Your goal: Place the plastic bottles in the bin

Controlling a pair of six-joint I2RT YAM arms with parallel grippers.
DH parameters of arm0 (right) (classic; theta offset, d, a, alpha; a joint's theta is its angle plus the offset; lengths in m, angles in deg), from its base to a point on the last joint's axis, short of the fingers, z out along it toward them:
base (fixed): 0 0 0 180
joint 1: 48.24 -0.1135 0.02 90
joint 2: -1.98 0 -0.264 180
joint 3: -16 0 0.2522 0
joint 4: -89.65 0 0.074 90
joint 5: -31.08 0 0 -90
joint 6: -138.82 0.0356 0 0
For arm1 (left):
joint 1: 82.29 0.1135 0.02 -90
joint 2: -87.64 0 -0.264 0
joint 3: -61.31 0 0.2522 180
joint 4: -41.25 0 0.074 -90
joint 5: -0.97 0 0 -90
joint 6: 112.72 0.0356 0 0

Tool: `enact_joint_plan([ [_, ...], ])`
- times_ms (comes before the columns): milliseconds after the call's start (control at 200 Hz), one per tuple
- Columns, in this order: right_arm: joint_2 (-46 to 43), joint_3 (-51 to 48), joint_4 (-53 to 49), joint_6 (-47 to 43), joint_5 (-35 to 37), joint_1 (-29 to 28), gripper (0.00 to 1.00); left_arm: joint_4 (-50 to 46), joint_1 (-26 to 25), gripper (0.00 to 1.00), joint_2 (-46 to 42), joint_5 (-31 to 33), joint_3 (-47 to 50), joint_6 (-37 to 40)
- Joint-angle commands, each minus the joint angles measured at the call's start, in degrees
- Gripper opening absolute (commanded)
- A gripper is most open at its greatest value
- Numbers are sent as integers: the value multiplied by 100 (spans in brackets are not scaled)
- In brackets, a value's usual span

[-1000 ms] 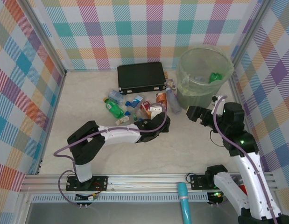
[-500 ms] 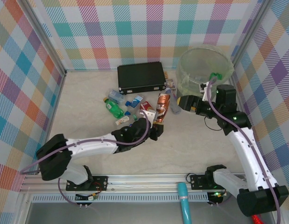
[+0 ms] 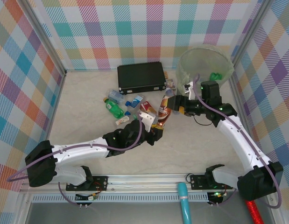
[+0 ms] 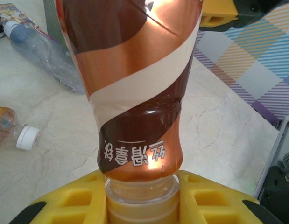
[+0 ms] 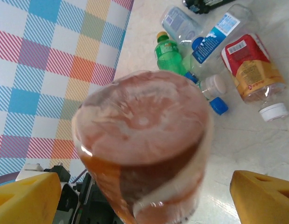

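Handover, I am judging. Left jaws are clamping neck of brown bottle (image 3: 163, 112), holding it up off surface (image 3: 83, 98), base pointing toward right arm. Right jaws are standing wide apart, one on each side of base, gripping nothing. I am centring base between them and going deeper before closing. Left is releasing only after right is holding firm, else bottle is dropping. Bin (image 3: 185, 73) is waiting just behind right arm. Against second ago: left arm has drawn back and bottle is higher. Right arm is now at bottle, no more at bin front.
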Motion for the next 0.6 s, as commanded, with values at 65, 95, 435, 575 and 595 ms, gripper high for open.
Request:
enact_joint_plan([
  [65,251,334,64,-187,-87,-137,89,-206,-119,27,-215,-162,-17,291],
  [95,282,358,30,-227,-104,-147,86,-249,-123,27,-219,-149,-30,302],
  [435,183,504,-255,-473,-57,-171,57,-483,-132,33,-189,-20,-115,407],
  [575,99,587,-259,-431,91,-169,57,-541,-133,54,-141,64,-197,399],
  [595,77,615,-268,-433,148,-169,58,-553,-131,61,-145,99,-202,386],
])
